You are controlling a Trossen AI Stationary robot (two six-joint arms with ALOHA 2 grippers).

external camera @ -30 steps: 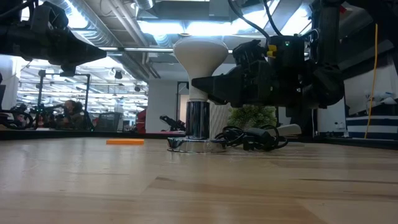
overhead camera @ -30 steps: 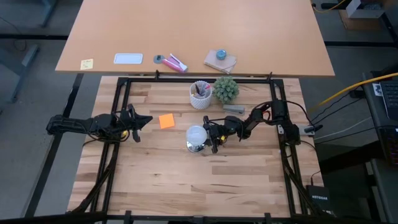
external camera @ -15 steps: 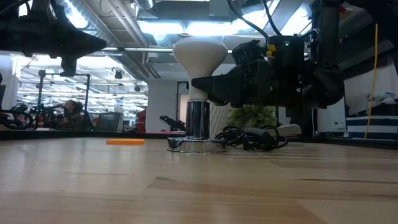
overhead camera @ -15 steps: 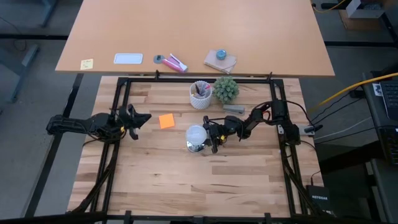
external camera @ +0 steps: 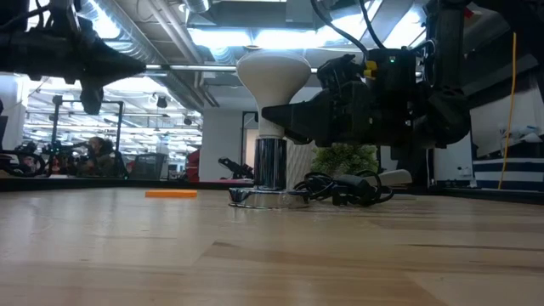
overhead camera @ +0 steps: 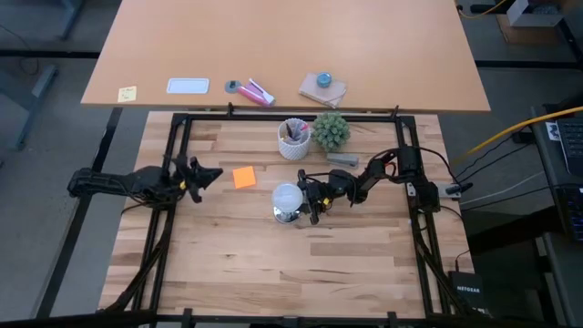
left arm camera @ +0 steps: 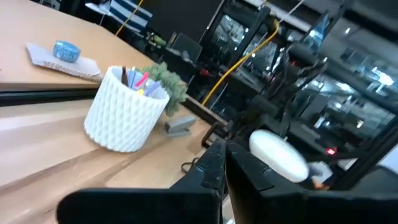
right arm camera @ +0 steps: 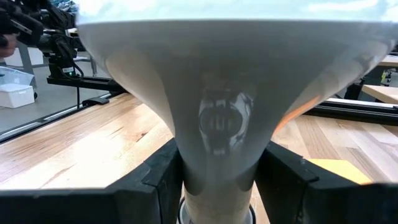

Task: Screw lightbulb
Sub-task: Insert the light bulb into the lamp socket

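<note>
The right gripper (right arm camera: pixel 217 180) is seen clamped on the narrow neck of the lightbulb (overhead camera: pixel 288 196), one dark finger (right arm camera: pixel 163 177) pressed against each side of the cone just above the screw base. The lightbulb is held upright between those fingers, dome upward, its base seated in the shiny metal socket (external camera: pixel 270 166), which stands near the middle of the worktop (overhead camera: pixel 273 264). In the high view the right arm is shown reaching in from the right-hand frame rail, with the bulb at its tip. A coil of black cord (external camera: pixel 340 187) is seen lying on the wood just beside the socket. Beyond the bulb, an orange sticky note (overhead camera: pixel 243 177) lies flat, and a white textured cup (overhead camera: pixel 293 138) of pens is set next to a small green plant (overhead camera: pixel 332 130), with a flat grey bar (overhead camera: pixel 342 158) close by. The left gripper (overhead camera: pixel 208 172) is pictured closed and empty, held above the worktop well apart from the bulb, on the far side of the orange note.
</note>
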